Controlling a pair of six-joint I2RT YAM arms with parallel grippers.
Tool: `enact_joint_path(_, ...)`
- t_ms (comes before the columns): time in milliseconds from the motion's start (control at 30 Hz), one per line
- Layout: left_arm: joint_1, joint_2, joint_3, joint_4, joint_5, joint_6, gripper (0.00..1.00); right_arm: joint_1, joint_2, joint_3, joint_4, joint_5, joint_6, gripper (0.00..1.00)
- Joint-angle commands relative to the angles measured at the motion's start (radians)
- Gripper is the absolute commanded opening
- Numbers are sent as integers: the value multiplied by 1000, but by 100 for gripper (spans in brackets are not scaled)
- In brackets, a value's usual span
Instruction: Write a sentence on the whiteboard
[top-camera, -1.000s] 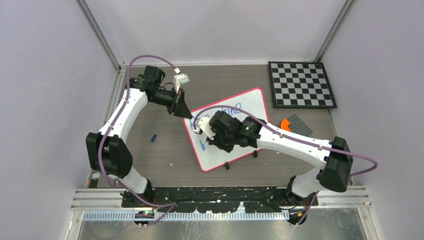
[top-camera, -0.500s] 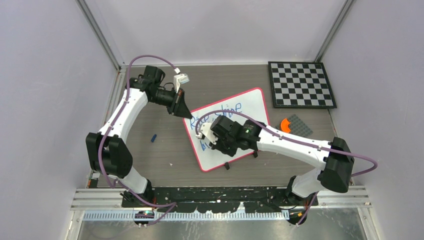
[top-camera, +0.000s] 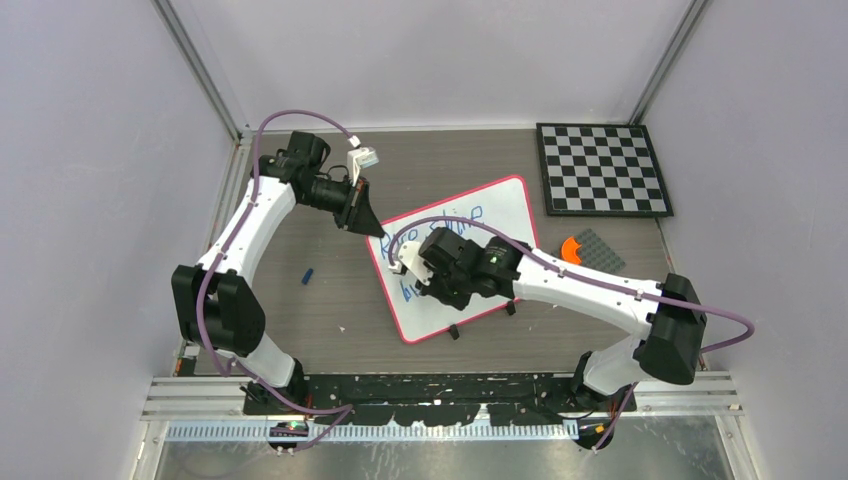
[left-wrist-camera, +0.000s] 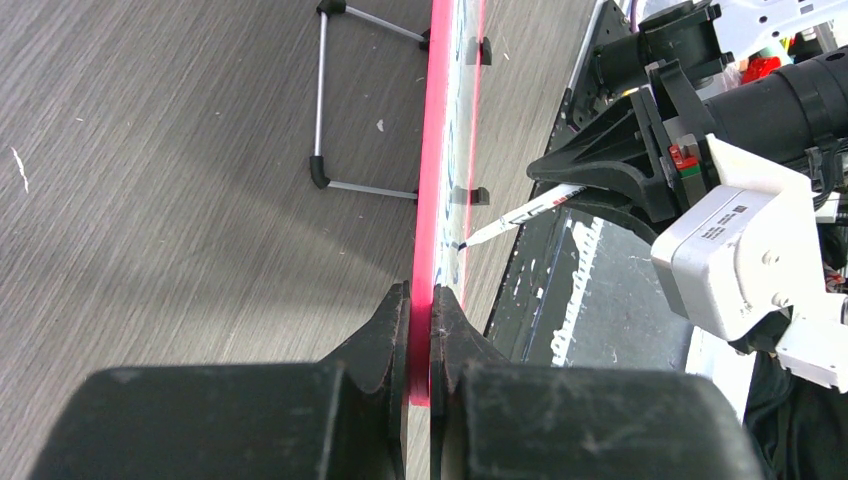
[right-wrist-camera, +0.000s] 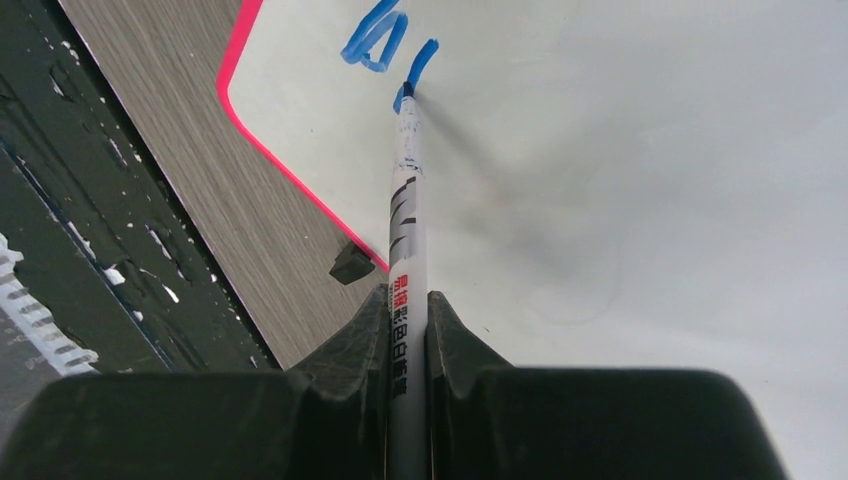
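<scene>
The whiteboard (top-camera: 500, 212), white with a red-pink rim, lies tilted at mid-table. My left gripper (top-camera: 378, 232) is shut on its left rim; the left wrist view shows both fingers pinching the red edge (left-wrist-camera: 440, 120) at the left gripper (left-wrist-camera: 420, 300). My right gripper (right-wrist-camera: 407, 300) is shut on a white marker (right-wrist-camera: 405, 200), whose blue tip touches the whiteboard (right-wrist-camera: 650, 150) at the end of a fresh stroke. The sentence (top-camera: 450, 222) shows as a blue top line, with lower strokes (right-wrist-camera: 375, 40) near the board's front left corner. The right wrist (top-camera: 440, 265) hides part of it.
A black-and-white checkerboard (top-camera: 603, 168) lies at the back right. An orange piece (top-camera: 571, 247) and a grey plate (top-camera: 603, 251) sit to the right of the board. A small blue cap (top-camera: 309, 274) lies on the left. Two black clips (top-camera: 453, 331) grip the board's near edge.
My right wrist has shifted slightly toward the board's near-left part, uncovering more of the top blue line. The left arm has stayed still, holding the rim.
</scene>
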Motion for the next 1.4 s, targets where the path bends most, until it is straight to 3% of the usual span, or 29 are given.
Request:
enact_joint_path(0, -13, 6, 3, 21, -100, 13, 0, -8, 3, 55, 44, 41, 9, 0)
enact_joint_path(400, -14, 6, 6, 20, -98, 12, 0, -46, -36, 48, 11, 54, 1, 0)
enact_joint_path(833, -13, 4, 1, 23, -89, 14, 0, -47, -89, 92, -32, -81, 17, 0)
enact_joint_path(1367, -13, 1, -1, 24, -92, 17, 0, -46, -23, 75, -7, 64, 7, 0)
